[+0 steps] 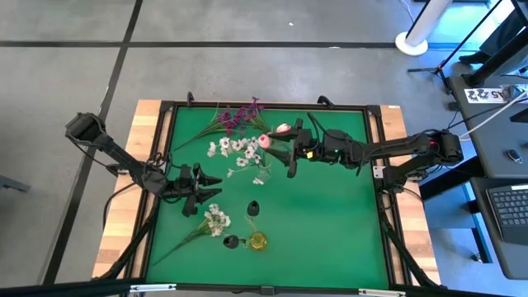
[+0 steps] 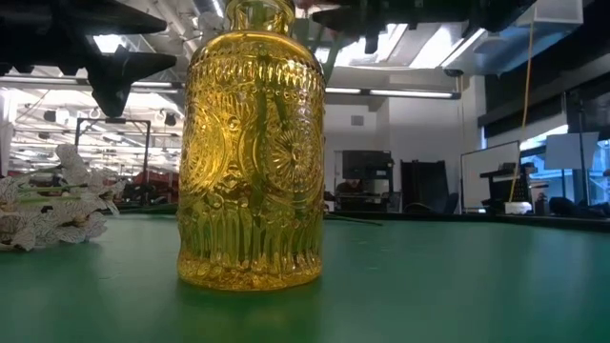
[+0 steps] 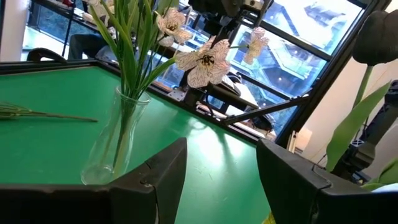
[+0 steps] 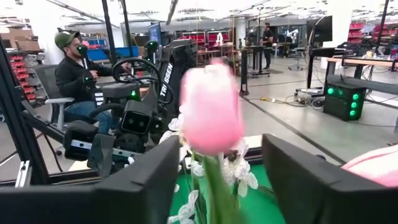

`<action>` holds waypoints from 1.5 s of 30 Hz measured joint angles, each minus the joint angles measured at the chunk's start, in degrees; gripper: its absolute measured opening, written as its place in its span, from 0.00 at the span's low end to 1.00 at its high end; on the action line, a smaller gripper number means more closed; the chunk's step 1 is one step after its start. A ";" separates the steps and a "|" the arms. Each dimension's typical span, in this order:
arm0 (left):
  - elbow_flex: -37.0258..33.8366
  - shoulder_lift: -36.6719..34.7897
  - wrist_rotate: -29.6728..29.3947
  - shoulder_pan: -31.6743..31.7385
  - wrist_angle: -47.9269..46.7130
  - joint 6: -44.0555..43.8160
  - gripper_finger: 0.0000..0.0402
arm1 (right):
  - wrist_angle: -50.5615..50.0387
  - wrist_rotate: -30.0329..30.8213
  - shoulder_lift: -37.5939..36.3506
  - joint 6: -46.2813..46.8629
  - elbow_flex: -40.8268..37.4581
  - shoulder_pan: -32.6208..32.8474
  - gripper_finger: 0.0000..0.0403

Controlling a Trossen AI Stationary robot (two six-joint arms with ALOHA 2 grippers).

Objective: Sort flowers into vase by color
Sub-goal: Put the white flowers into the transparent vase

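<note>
Currently holding over the green table (image 1: 330,214), both arms. Right pincer (image 1: 290,157) hanging above the white blossoms (image 1: 239,153) just right of the magenta sprigs (image 1: 239,115), fingers spread wide in the right wrist view, a pink tulip (image 4: 211,115) standing between them; gripping or not, cannot tell. Second pink tulip (image 1: 283,129) lying just right of the sprigs. Left pincer (image 1: 202,191) hovering well below the sprigs, fingers parted, nothing between. Lying beside it, another white cluster (image 1: 216,220). Standing farther below, yellow glass vase (image 2: 253,152), dark tulip head (image 1: 253,208) just above it. Clear vase (image 3: 118,137) carrying white blossoms, seen in left wrist view.
</note>
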 joint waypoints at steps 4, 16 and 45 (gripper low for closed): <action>0.00 -1.42 0.02 -1.14 0.17 0.19 0.47 | -3.67 -1.17 -0.97 0.04 1.56 0.00 0.71; 4.03 -8.96 -0.56 -8.66 -8.22 8.09 0.47 | -15.05 -2.32 -9.32 -1.88 6.37 3.59 0.81; 41.16 10.00 23.30 -14.08 -94.90 -44.44 0.47 | -23.87 5.22 -16.68 -5.32 6.75 11.98 0.81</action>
